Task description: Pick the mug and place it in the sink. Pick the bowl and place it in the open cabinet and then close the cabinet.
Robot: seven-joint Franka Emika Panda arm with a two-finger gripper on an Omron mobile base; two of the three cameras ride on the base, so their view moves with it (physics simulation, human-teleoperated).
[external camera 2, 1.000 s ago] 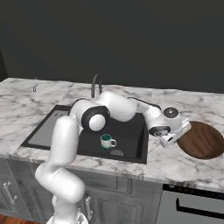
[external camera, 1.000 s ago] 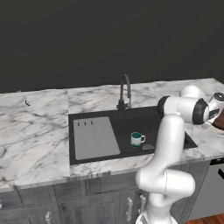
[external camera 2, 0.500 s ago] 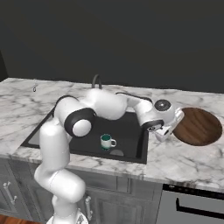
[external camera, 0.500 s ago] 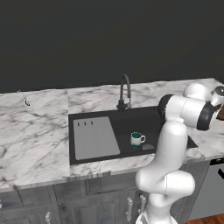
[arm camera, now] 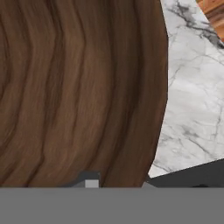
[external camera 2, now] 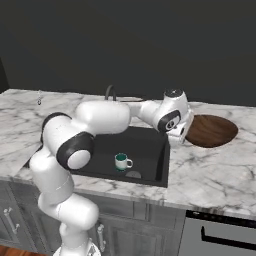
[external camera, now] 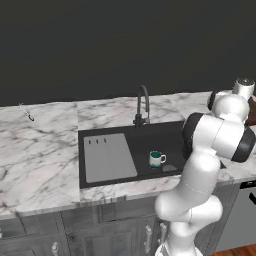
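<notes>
Brown wood is what the hand is busy with now — the bowl (external camera 2: 211, 131) is held above the marble counter (external camera 2: 210, 170), just to the right of the sink (external camera 2: 145, 150), and the gripper (external camera 2: 180, 136) is at its near left edge. From the hand's own camera the bowl (arm camera: 83, 87) looks very big and close, with its rim curving down toward the two finger tips at the bottom.

I think this step is picking up the bowl. To do it well, the fingers should pinch the thin rim firmly, one inside and one outside, then lift straight up so the wide bowl does not tip or slide.

Its fingers look pulled in to a narrow gap, right at the rim — they are pinching it.

Farther back, the mug (external camera 2: 121, 161) already stands upright inside the black sink, below the dark faucet (external camera: 142, 105).
</notes>
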